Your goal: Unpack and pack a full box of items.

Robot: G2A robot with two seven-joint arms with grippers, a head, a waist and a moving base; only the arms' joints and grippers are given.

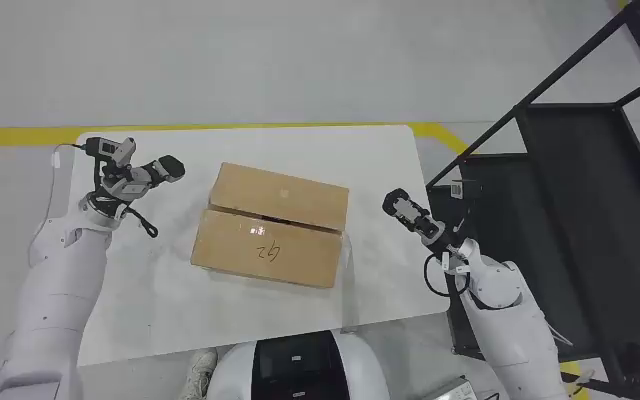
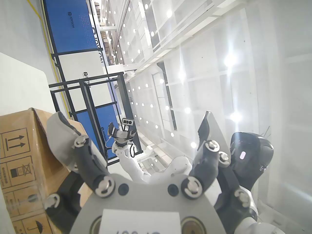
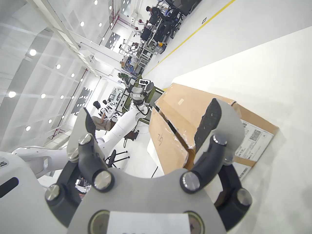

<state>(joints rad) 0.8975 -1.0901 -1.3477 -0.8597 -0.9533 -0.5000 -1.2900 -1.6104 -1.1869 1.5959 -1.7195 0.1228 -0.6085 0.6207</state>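
A brown cardboard box (image 1: 270, 225) lies in the middle of the white table (image 1: 150, 300), its two top flaps folded down with a narrow seam between them. The box (image 2: 17, 152) has handling symbols printed on one side, and a shipping label is stuck on another side of the box (image 3: 180, 113). My left gripper (image 1: 172, 167) hovers off the box's left end, open and holding nothing, its fingers (image 2: 65, 127) spread wide. My right gripper (image 1: 396, 202) hovers off the box's right end, also open and empty, its fingers (image 3: 212, 120) apart.
A dark metal rack (image 1: 560, 170) stands close beside the table's right edge. Yellow floor tape (image 1: 300, 127) runs behind the table. Bare tabletop lies in front of the box and at both its ends.
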